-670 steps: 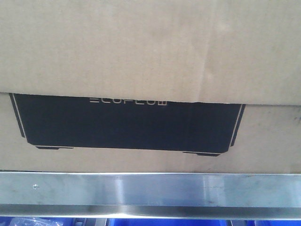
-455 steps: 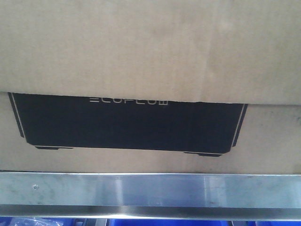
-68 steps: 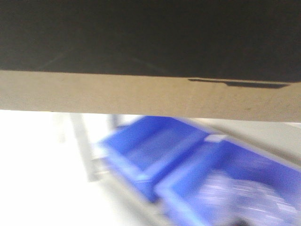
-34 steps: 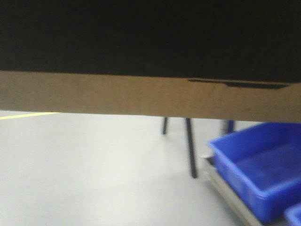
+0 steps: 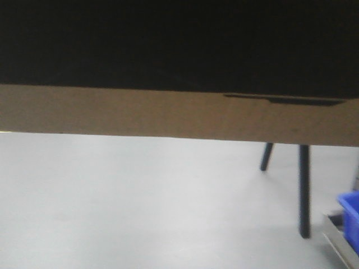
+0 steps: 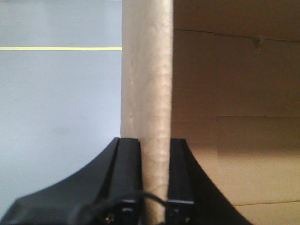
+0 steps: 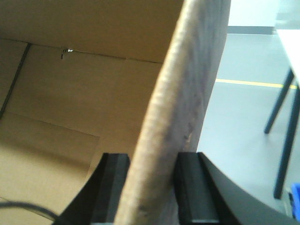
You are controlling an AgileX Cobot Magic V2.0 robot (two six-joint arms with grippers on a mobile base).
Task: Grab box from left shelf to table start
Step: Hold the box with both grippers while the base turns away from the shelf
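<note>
Now the large brown corrugated cardboard box (image 5: 168, 115), with its black printed panel uppermost, spans the front view from 9 to 3 o'clock, held above the grey floor (image 5: 140, 207). The left gripper (image 6: 154, 141) has its jaws clamped on one upright wall edge of the box, and the right gripper (image 7: 152, 158) pinches another. In the right wrist view a white table (image 7: 290, 47) on dark legs stands at 2 o'clock.

The box (image 5: 168, 112) overruns the front view's top and both sides, and its black panel is cropped and blurred. Ahead of the left gripper (image 6: 154, 141), the clamped box wall runs off the top edge. To the right of the right gripper (image 7: 152, 157), the desk (image 7: 290, 47) is cropped at the picture's edge, and a blue scrap (image 7: 295, 196) is too small to tell.
</note>
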